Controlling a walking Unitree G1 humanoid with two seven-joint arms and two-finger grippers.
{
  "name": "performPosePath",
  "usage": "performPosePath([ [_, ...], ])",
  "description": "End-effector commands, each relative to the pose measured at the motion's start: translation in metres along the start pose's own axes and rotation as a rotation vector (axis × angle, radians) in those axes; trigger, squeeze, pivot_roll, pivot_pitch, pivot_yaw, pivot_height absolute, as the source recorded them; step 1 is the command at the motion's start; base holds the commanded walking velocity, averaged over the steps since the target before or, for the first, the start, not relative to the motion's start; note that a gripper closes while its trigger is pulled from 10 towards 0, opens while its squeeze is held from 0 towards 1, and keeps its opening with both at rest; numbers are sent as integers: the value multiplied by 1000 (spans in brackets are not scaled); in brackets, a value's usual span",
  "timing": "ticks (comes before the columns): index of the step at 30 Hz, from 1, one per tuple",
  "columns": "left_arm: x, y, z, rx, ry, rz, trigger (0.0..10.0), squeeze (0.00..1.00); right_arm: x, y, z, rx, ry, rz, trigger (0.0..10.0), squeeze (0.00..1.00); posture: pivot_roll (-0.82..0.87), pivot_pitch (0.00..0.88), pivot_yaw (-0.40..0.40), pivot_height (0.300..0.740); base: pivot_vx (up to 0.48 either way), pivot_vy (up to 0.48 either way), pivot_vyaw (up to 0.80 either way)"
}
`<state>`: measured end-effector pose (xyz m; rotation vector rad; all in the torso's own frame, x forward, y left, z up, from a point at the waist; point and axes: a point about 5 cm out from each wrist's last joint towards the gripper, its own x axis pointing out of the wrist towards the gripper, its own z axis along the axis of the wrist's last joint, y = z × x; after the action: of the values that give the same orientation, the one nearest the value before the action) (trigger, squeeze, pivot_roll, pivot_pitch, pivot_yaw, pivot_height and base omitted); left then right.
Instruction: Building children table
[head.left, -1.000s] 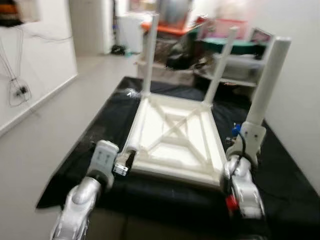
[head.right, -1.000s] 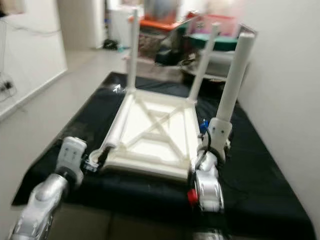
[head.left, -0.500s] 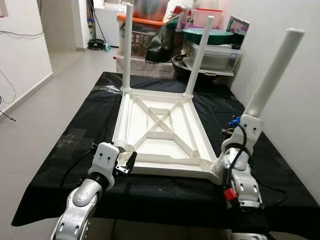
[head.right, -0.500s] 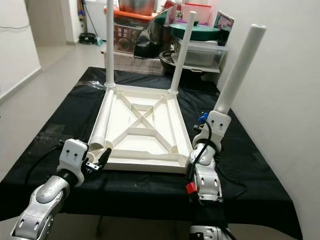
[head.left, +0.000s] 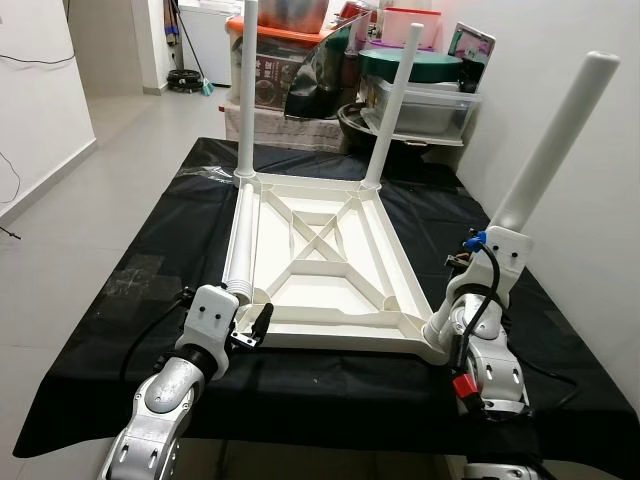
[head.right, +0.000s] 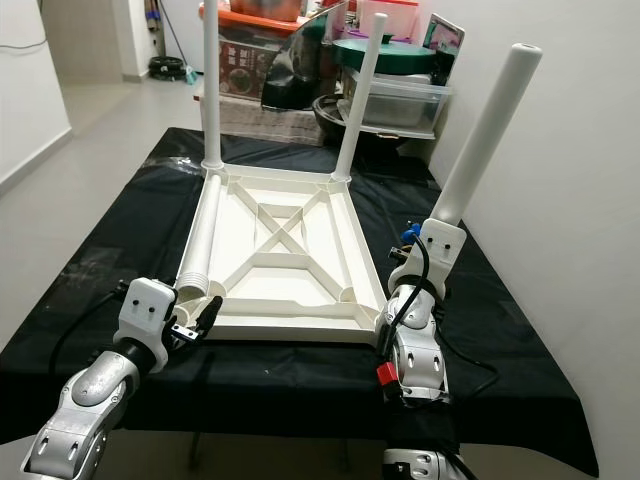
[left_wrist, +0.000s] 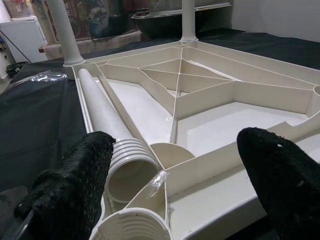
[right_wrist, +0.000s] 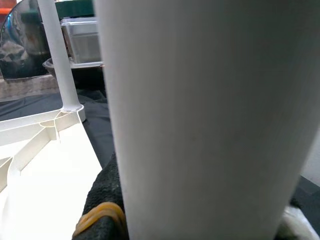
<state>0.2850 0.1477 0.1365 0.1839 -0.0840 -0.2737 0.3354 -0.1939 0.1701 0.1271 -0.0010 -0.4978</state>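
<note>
On the black-draped counter (head.left: 130, 290), a white children's table top (head.left: 320, 270) lies upside down with two legs (head.left: 243, 95) upright at its far corners. The right tool (head.left: 478, 300) grips a third leg (head.left: 550, 140), tilted near the near-right corner; the fourth leg (left_wrist: 107, 125) lies inside the frame. The left wrist view shows the left tool (left_wrist: 170, 190) open over that leg's ribbed end and an empty socket (left_wrist: 125, 225).
</note>
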Motion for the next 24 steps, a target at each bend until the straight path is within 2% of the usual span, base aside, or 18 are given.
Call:
performPosePath([
  [1,2,-3,-3,6,9,-19,10000,0,-10,-14,-59,-39,272,-33,10000,0,61,0,-88,740,0,0,0],
  [7,3,-4,-3,6,9,-21,10000,0,-9,-15,-59,-38,273,-27,10000,0,59,0,-89,740,0,0,0],
  [19,2,-5,-4,8,10,-20,10000,0,-9,-7,-43,-62,205,59,10000,0,56,0,-93,740,0,0,0],
  [24,3,-6,-4,8,10,-22,10000,0,-8,-7,-41,-63,208,72,10000,0,51,0,-92,740,0,0,0],
])
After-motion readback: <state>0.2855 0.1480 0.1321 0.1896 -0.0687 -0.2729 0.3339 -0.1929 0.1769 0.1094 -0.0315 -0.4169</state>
